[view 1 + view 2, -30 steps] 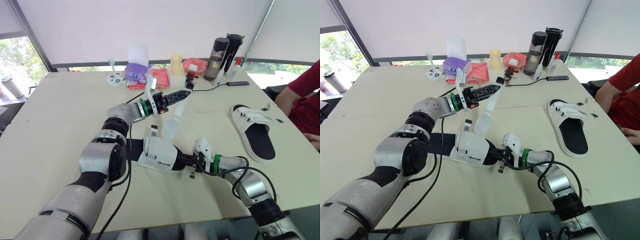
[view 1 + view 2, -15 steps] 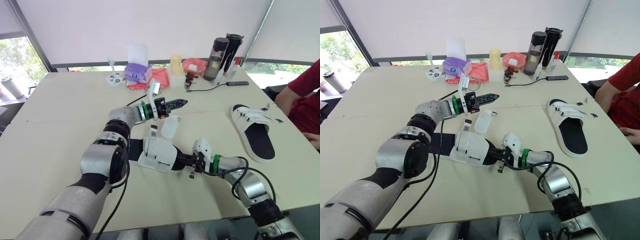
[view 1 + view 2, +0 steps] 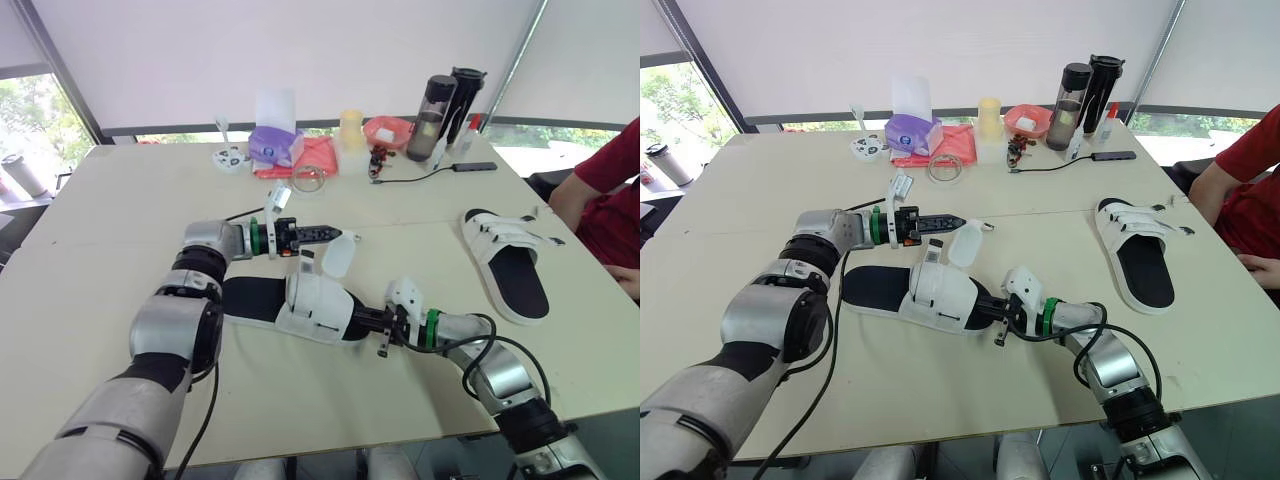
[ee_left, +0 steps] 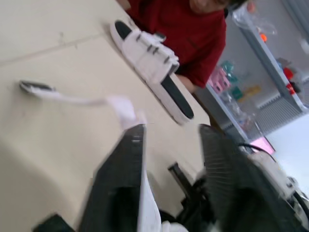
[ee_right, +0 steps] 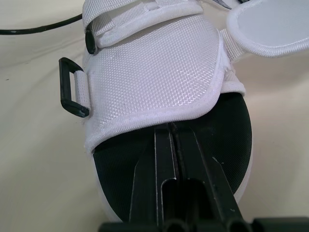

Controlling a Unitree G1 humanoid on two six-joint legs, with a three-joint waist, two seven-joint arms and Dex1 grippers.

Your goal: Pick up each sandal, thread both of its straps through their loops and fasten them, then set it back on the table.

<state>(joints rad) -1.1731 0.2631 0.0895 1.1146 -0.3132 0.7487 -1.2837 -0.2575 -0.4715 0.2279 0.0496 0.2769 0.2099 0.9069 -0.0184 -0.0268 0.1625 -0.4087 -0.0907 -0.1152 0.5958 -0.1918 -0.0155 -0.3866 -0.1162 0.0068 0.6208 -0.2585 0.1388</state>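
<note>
The right gripper [image 3: 378,325] lies low over the counter [image 3: 100,260], not far from its near edge, at the toe end of the near sandal [image 3: 310,308]. In the right wrist view its two fingers [image 5: 161,159] are clenched side by side over the black insole, tips tucked under the hem of the white upper; whether they pinch any fabric cannot be told. A black loop [image 5: 72,87] stands out from the side of that upper. The sandal rests flat on the counter, its black heel pointing toward the left edge.

Just beyond it, the left gripper [image 3: 328,233] hovers over the middle of the counter, released: the left wrist view shows its fingers spread apart. A loose white strap [image 3: 338,256] rises from the sandal just beside the fingertips.

The second sandal [image 3: 510,262] lies toward the right edge, straps across its upper, near a person's red sleeve [image 3: 615,190].

Along the far edge stand a purple tissue box [image 3: 272,145], a yellow cup [image 3: 351,124], a pink bowl [image 3: 388,131] and two dark bottles [image 3: 437,104].
</note>
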